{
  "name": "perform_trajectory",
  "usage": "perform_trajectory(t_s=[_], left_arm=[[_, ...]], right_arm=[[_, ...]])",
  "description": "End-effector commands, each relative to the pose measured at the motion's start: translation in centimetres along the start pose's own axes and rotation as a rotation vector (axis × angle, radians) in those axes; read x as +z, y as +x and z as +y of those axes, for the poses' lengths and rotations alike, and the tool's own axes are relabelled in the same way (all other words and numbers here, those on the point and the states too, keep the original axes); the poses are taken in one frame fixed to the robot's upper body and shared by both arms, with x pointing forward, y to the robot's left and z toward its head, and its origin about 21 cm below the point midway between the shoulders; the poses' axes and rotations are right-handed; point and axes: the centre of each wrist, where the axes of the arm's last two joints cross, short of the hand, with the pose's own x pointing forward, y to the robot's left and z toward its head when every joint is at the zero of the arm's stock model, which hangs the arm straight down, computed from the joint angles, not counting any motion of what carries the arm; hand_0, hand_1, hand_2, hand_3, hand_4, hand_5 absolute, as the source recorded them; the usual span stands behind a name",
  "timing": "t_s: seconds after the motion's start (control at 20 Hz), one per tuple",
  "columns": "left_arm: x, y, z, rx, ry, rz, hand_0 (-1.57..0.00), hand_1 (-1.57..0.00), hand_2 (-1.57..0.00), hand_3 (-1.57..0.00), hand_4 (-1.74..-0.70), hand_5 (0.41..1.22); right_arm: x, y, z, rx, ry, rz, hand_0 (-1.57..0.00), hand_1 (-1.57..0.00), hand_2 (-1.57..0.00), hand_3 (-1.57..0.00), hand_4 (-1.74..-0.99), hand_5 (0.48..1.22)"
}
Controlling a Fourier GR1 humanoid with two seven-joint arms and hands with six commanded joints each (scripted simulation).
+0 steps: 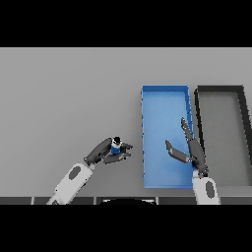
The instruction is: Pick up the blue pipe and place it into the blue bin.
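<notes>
**Blue pipe in left hand; two bins alongside**

Item 1. Short blue cylindrical pipe with a dark top end (116,145): stands roughly upright, left of the blue bin and apart from it, over the flat grey tabletop (64,98). Whether its base touches the surface cannot be told.

Item 2. Left hand (105,152): dark, on a white and grey arm entering from the lower left. Its fingers (126,146) and thumb curl round the pipe, the pipe sitting between them with its dark end showing above the hand.

Item 3. Shallow rectangular blue bin with raised walls (164,88): lies lengthwise at centre right of the tabletop. No loose object lies inside it.

Item 4. Right hand (189,151): dark, on an arm rising from the lower edge, positioned over the right half of the blue bin. Its fingers (185,127) are straight and spread from the thumb, holding nothing.

Item 5. Shallow rectangular black bin with a grey floor (220,89): just beside the blue bin on its right, long sides parallel. Nothing shows inside it.
</notes>
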Motion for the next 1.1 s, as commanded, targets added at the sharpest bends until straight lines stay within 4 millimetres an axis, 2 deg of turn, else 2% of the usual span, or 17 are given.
perform_trajectory(t_s=[0.0, 0.3, 0.6, 0.75, 1.05], left_arm=[[-0.1, 0.3, -0.3, 0.0, -0.002, -0.013, -1.41, -1.43, -1.44, -1.4, -1.68, 1.168], [-1.6, 4.3, -1.3, 0.01, -0.037, -0.188, -1.53, -1.53, -1.54, -1.45, -1.72, 1.207], [-2.3, 7.4, -1.6, -0.003, -0.092, -0.215, -1.56, -1.56, -1.56, -1.45, -1.72, 1.217], [-2.4, 8.3, -1.8, -0.013, -0.104, -0.195, -1.57, -1.57, -1.57, -1.44, -1.73, 1.219], [-2.0, 7.9, -1.9, -0.025, -0.098, -0.165, -1.57, -1.57, -1.57, -1.44, -1.73, 1.22]], right_arm=[[-0.2, 0.0, 0.1, 0.01, 0.004, 0.005, 0.0, 0.0, 0.0, 0.0, -1.281, 0.663], [-0.7, -0.2, 0.3, 0.023, -0.001, 0.01, 0.0, 0.0, 0.0, 0.0, -1.275, 0.666], [-0.5, -0.2, 0.0, 0.037, -0.008, -0.001, 0.0, 0.0, 0.0, 0.0, -1.274, 0.686], [-0.3, -0.2, 0.0, 0.043, 0.01, -0.028, 0.0, 0.0, 0.0, 0.0, -1.273, 0.688], [-0.8, 0.3, -0.9, 0.063, 0.013, -0.032, 0.0, 0.0, 0.0, 0.0, -1.25, 0.688]])
